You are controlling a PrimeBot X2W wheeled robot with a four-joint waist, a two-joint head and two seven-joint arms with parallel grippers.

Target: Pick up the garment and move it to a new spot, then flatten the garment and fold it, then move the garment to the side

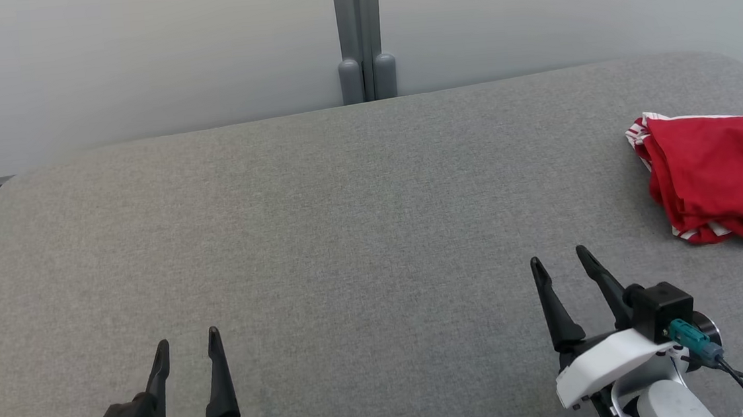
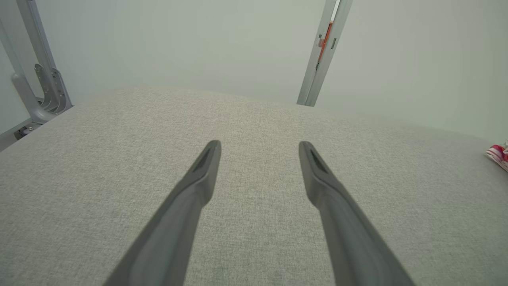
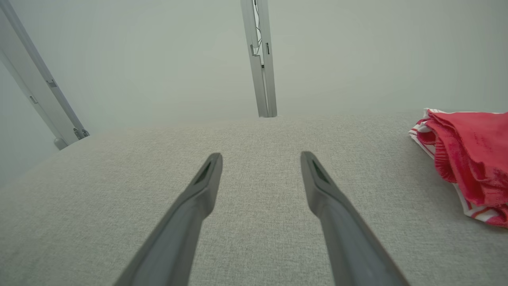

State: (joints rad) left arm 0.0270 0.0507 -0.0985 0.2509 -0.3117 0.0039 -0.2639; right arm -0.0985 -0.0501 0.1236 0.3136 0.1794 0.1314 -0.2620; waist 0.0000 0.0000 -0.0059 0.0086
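Note:
A red garment (image 1: 720, 174) with red-and-white striped trim lies folded in a loose bundle at the far right of the grey fabric table (image 1: 347, 237). The right wrist view has the garment (image 3: 472, 159) at its right edge, and a sliver of the garment (image 2: 499, 154) sits at the right edge of the left wrist view. My right gripper (image 1: 558, 260) hovers open near the front right, left of and nearer than the garment, holding nothing. My left gripper (image 1: 188, 341) stands open at the front left, empty.
A grey post (image 1: 361, 37) rises behind the table's far edge against a pale wall. The table's corners are rounded, and the garment lies close to the right edge. Another metal frame (image 2: 35, 79) stands off the table's left side.

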